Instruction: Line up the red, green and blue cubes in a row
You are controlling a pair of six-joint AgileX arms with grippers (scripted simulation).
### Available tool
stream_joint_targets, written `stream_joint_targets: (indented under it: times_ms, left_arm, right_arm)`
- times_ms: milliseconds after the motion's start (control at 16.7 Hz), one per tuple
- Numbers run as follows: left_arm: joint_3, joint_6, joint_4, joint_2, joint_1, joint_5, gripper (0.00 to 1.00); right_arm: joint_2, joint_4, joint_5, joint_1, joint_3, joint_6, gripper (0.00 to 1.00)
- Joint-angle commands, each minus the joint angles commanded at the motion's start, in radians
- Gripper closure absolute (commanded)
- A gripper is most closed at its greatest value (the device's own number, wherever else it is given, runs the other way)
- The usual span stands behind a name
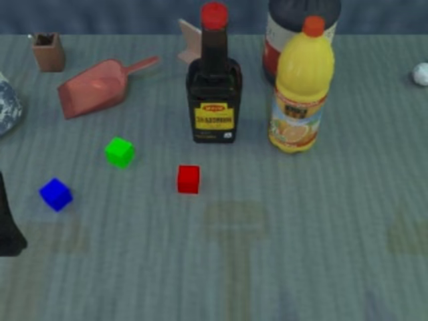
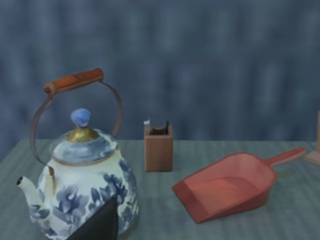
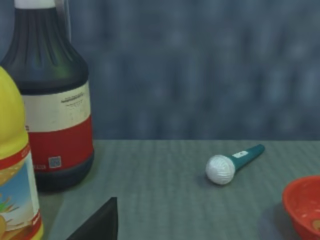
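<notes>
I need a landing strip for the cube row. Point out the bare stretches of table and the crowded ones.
Free: the wide front strip below the red cube, and the right side below the orange juice bottle. Smaller gap: between the green cube and the dark sauce bottle. Crowded: the back edge, with the pink scoop, brown box and bottles. The blue cube sits near the left edge.

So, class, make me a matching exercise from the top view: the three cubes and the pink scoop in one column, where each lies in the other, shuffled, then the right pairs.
Things:
1. red cube
2. green cube
3. blue cube
4. pink scoop

Places:
A. nearest the table's left edge, in front of the green one
B. in front of the dark sauce bottle
C. beside the small brown box, behind all the cubes
D. between the other two cubes, a little farther back

Pairs: 1-B, 2-D, 3-A, 4-C
</notes>
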Motion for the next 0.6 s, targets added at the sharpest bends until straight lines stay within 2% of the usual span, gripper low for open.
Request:
stream_joint_targets:
  times_ms: [300,600]
  left_arm:
    - [0.060,-0.016,-0.038,0.061,-0.020,0.002,0.00]
    - [0.355,-0.086,-0.213,0.369,-0.100,0.002,0.00]
  right_arm:
    - [0.000,0.000,0.000,0.000,0.000,0.000,0.00]
    - [0.000,0.000,0.000,0.000,0.000,0.000,0.00]
